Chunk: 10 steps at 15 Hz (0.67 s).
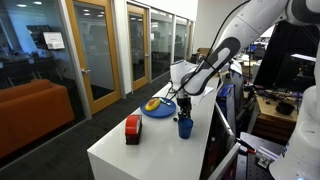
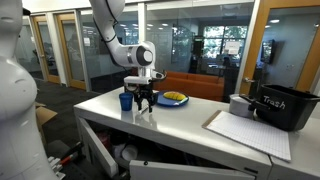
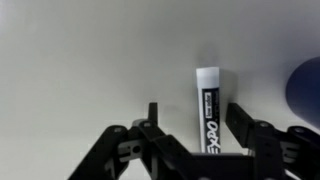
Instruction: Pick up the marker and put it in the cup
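Hangs low over the white worktop [image 2: 195,128] with fingers [image 3: 240,118] spread wide, gripping nothing. Straddles the marker [image 3: 208,108] in the wrist view, lying flat on the worktop between them, label up, touching neither. Stands just beside the blue cup [image 1: 185,127], upright near the worktop's edge in both exterior views, with a blue plate [image 1: 160,110] close behind.

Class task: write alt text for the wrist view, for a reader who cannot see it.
A marker with a black printed label lies on a white table between the open jaws of the gripper, which enters from below. Part of the blue cup shows, blurred, at the right edge.
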Available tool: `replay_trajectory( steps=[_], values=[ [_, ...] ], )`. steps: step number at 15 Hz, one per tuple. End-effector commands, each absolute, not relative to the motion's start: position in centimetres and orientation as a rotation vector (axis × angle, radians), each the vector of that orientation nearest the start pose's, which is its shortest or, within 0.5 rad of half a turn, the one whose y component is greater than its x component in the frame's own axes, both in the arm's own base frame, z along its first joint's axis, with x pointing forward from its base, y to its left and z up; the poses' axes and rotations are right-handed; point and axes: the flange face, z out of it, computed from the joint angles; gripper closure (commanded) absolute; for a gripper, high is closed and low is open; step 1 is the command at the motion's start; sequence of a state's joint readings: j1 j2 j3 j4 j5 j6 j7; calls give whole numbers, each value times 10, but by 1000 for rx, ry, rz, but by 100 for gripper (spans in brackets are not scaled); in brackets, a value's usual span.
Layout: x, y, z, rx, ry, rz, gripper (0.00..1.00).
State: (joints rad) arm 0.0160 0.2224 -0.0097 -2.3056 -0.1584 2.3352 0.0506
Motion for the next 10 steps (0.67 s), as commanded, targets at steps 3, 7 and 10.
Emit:
replay_trajectory(
  steps=[3, 7, 10],
  values=[
    [505, 5, 233, -3233, -177, 275, 76],
    [506, 6, 234, -3232, -179, 272, 99],
    [508, 6, 236, -3229, -169, 268, 95]
  ],
)
